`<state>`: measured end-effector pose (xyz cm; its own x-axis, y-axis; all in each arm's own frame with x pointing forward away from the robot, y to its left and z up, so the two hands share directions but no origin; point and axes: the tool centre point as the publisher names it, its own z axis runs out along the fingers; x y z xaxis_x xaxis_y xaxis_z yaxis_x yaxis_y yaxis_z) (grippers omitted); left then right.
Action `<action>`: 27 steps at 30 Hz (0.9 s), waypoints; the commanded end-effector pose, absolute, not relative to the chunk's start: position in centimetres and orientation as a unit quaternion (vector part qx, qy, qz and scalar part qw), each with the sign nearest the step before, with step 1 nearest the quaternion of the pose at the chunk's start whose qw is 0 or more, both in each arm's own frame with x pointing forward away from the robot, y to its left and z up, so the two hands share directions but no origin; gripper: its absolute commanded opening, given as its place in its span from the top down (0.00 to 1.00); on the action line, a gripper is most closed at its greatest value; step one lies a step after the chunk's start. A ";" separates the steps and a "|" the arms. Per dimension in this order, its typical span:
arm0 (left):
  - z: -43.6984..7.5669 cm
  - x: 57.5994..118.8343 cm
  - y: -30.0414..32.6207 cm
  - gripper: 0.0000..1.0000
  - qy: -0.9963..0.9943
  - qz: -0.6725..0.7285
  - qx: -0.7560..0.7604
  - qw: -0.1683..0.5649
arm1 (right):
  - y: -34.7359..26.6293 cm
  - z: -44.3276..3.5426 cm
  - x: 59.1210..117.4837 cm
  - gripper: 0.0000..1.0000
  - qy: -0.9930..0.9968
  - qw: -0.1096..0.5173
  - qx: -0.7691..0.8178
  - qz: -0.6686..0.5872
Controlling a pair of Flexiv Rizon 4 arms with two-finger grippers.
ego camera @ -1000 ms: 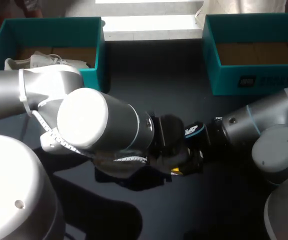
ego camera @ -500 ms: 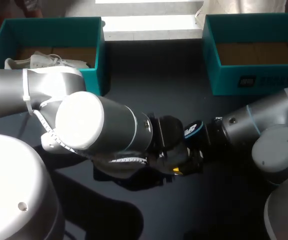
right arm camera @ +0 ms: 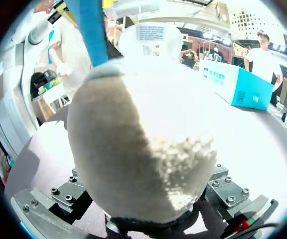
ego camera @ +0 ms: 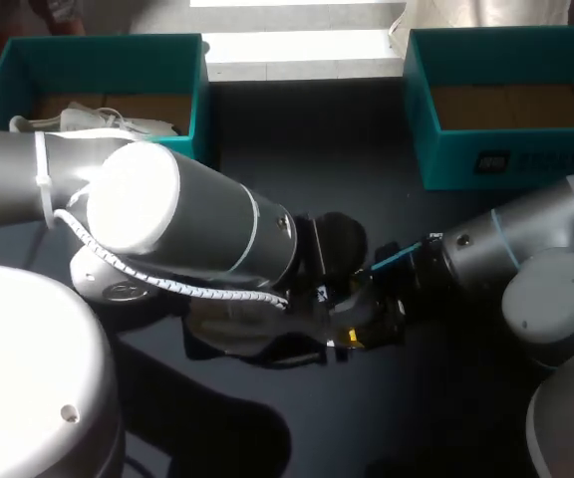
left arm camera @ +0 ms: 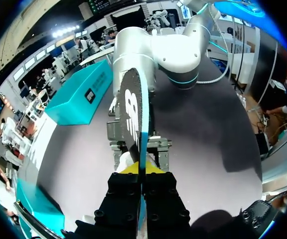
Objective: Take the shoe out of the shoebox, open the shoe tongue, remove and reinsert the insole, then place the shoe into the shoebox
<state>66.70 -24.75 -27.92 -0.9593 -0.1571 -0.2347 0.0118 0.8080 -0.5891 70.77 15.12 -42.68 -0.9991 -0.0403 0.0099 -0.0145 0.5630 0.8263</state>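
My left gripper (left arm camera: pixel 139 168): pinched tight on the insole (left arm camera: pixel 132 112), held edge-on. My right gripper (ego camera: pixel 389 309): shoe (right arm camera: pixel 143 139) heel directly ahead; grip hidden, so I cannot tell.

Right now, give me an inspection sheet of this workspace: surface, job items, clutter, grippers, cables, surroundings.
Surface: dark glossy table.
Job's things: insole stands on edge, black with a blue rim. The shoe has its heel towards the right wrist camera. The left shoebox holds a second shoe, white. The right shoebox shows only its brown floor.
Clutter: nothing seen.
Grippers: left gripper is shut on the insole. The right gripper is at the shoe's heel; grip hidden, so I cannot tell.
Cables: white cable strapped along the left arm.
Surroundings: nothing seen reaching over the table.
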 end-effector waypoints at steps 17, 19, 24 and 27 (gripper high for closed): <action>-17.4 66.5 -24.9 1.00 0.905 -0.420 -0.014 0.065 | 15.1 -43.1 70.6 1.00 -0.885 0.014 0.015 -0.464; -16.3 66.6 -24.9 1.00 0.897 -0.440 -0.009 0.051 | 15.1 -43.1 70.6 1.00 -0.885 0.014 0.015 -0.464; -13.5 66.9 -24.3 1.00 0.868 -0.496 0.009 0.006 | 15.1 -43.1 70.6 1.00 -0.885 0.014 0.015 -0.464; -12.6 67.2 -23.9 1.00 0.847 -0.530 0.018 -0.023 | 15.1 -43.1 70.6 1.00 -0.885 0.014 0.015 -0.464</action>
<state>67.11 -26.39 -13.00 -0.9963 -0.0715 -0.0483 0.0037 0.5242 -0.8516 70.78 15.12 -42.69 -0.9991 -0.0402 0.0099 -0.0145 0.5631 0.8263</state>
